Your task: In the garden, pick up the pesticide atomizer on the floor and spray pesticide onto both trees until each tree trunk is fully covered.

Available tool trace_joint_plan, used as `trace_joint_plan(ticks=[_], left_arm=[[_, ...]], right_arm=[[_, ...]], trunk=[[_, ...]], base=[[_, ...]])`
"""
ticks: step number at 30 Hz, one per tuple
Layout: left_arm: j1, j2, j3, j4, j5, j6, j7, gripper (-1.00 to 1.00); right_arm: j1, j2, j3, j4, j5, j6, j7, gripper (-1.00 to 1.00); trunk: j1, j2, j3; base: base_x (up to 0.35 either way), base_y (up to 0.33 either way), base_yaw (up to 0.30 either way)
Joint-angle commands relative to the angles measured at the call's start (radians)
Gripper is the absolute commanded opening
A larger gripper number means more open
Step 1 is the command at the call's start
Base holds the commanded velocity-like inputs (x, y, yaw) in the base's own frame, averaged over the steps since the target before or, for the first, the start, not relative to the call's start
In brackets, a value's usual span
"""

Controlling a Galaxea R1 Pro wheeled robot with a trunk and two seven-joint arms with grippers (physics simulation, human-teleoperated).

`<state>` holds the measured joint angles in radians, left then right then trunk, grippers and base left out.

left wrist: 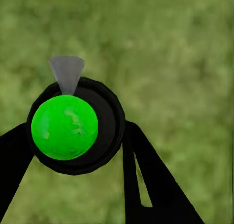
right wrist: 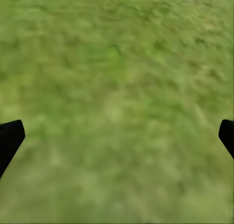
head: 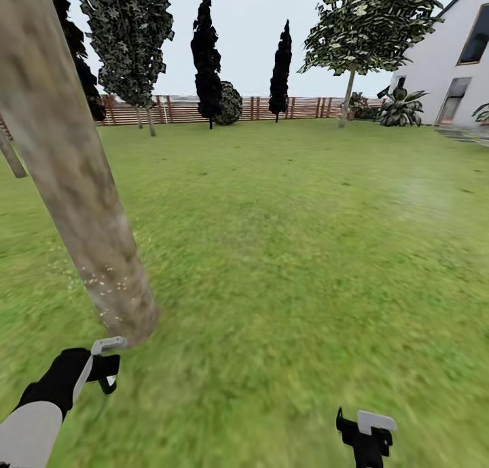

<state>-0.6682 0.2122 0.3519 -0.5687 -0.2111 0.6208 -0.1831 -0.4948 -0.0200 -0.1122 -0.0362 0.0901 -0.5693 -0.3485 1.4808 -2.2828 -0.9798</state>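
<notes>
The left arm [head: 30, 430] has a smooth white sleeve part low down. Then it turns black and rounded near the wrist. The left hand [head: 106, 366] is black, with a flat pale grey plate on top of it. The right hand [head: 367, 435] is black and blocky too, and it wears the same kind of pale grey plate. Up close, the left hand's fingers [left wrist: 153, 185] are black and wedge-shaped, and one has a long narrow slot cut through it. The right hand's fingertips [right wrist: 9, 138] are plain black.

Rough, mottled grey-brown bark covers the tree trunk [head: 75, 183] at ten o'clock. The lawn [head: 292, 237] is matt grass. The fence [head: 176, 109] at twelve o'clock is slatted wood.
</notes>
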Motion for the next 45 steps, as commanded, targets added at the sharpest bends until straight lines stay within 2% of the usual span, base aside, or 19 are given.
trace_joint_plan(ticks=[1, 4, 7, 14, 19, 29, 36, 45], left_arm=[[-0.001, 0.000, 0.023, -0.003, -0.008, -0.001, -0.010, -1.00], [-0.001, -0.004, 0.029, 0.006, -0.009, -0.084, -0.010, -1.00], [-0.001, -0.006, 0.030, 0.009, -0.007, -0.114, -0.016, -1.00], [0.001, -0.003, 0.035, 0.009, -0.008, -0.116, -0.014, -1.00], [0.001, -0.012, 0.035, 0.009, -0.006, -0.118, -0.009, -1.00], [0.001, -0.010, 0.036, 0.009, -0.012, -0.115, -0.008, -1.00], [0.001, -0.010, 0.033, 0.009, -0.016, -0.107, 0.018, -1.00], [0.001, -0.011, 0.030, 0.009, -0.016, -0.105, 0.020, -1.00]], right_arm=[[-0.001, 0.000, -0.008, 0.001, 0.010, -0.003, -0.003, 1.00], [-0.001, 0.000, -0.008, 0.001, 0.010, -0.003, -0.003, 1.00], [-0.001, 0.000, -0.007, 0.001, 0.010, -0.003, -0.003, 1.00], [-0.001, 0.000, -0.008, 0.001, 0.010, -0.003, -0.003, 1.00], [-0.001, 0.000, -0.007, 0.001, 0.010, -0.002, -0.003, 1.00], [-0.001, 0.000, -0.007, 0.001, 0.010, -0.003, -0.003, 1.00], [-0.001, 0.002, -0.007, 0.001, 0.010, -0.003, -0.003, 1.00], [-0.001, 0.003, -0.007, 0.001, 0.010, -0.003, -0.003, 1.00]], trunk=[[0.000, 0.000, -0.001], [0.000, 0.000, -0.001], [0.000, 0.000, -0.001], [0.000, 0.000, -0.001], [0.000, 0.000, -0.001], [0.000, 0.000, -0.001], [0.000, 0.000, -0.001], [0.000, 0.000, -0.001]], base=[[0.316, -0.001, 0.000], [0.205, 0.000, 0.013], [0.030, 0.000, 0.206], [0.006, -0.019, 0.207], [0.080, -0.240, 0.009], [0.094, -0.254, 0.007], [0.192, -0.218, 0.255], [0.178, -0.226, 0.268]])
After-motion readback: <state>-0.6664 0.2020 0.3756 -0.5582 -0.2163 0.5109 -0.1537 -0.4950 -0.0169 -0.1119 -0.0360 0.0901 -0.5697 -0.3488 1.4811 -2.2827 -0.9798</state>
